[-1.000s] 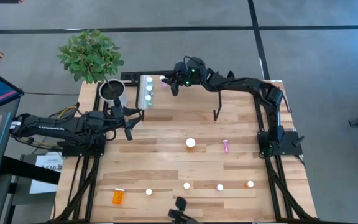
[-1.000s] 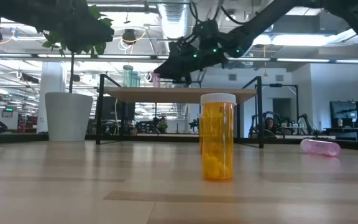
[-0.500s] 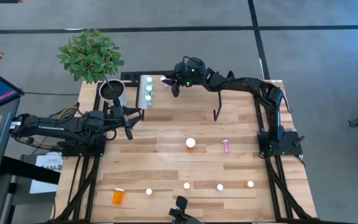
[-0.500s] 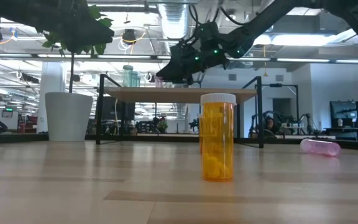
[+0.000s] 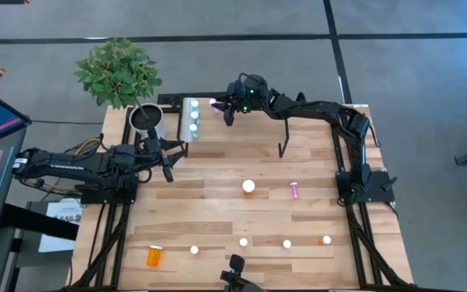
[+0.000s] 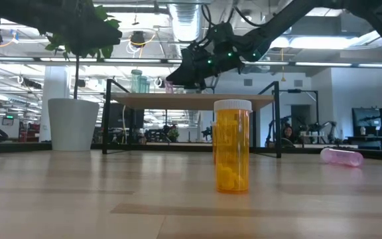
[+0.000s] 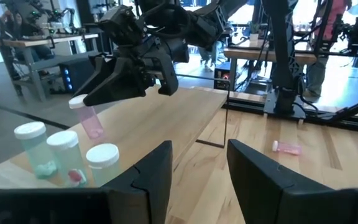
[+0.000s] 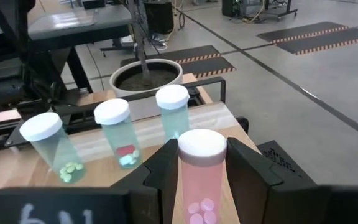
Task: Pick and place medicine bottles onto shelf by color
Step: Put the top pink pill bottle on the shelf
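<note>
Potted plant (image 5: 120, 75) at table's (image 5: 217, 211) far-left corner.

We see a counter (image 5: 217, 211) of pale, smooth, matt wood planks, and a shelf (image 7: 166, 121) of like light wood on thin black metal legs. The bottles look like clear glossy plastic with matt white caps: the pink bottle (image 8: 199, 180), three teal bottles (image 8: 120, 134), the orange bottle (image 6: 233, 155).

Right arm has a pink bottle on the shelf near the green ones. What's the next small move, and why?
Probably open the fingers and release it. The right gripper is shut on the pink bottle, which stands on the shelf beside the three green bottles, apparently already resting on the board. A spot slightly apart from the green row would keep the colors grouped. The left gripper waits by the plant pot.
</note>
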Tool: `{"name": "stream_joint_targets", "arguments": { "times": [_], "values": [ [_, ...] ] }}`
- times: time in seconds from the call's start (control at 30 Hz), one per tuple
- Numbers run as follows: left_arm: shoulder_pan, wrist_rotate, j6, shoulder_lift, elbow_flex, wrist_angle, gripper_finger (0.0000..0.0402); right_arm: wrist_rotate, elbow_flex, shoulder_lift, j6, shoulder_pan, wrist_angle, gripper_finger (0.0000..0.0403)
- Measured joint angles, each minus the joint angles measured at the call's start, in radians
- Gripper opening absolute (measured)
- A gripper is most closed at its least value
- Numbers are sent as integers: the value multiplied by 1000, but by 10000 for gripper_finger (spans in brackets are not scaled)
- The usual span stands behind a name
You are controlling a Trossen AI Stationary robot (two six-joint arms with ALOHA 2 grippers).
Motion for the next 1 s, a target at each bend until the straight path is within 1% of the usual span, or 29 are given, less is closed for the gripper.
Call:
{"name": "stream_joint_targets", "arguments": {
  "times": [0.47, 0.77, 0.87, 1.0],
  "values": [
    [0, 7, 0, 0, 0, 0, 141, 0, -7, 16, 1, -8, -26, 160],
    [0, 7, 0, 0, 0, 0, 141, -1, -7, 16, 0, -7, -35, 164],
    [0, 8, 0, 0, 0, 0, 141, -2, -7, 16, 0, -5, -43, 172],
    [0, 8, -7, 0, 0, 0, 141, -4, -7, 13, 5, -3, -58, 192]
  ]
}}
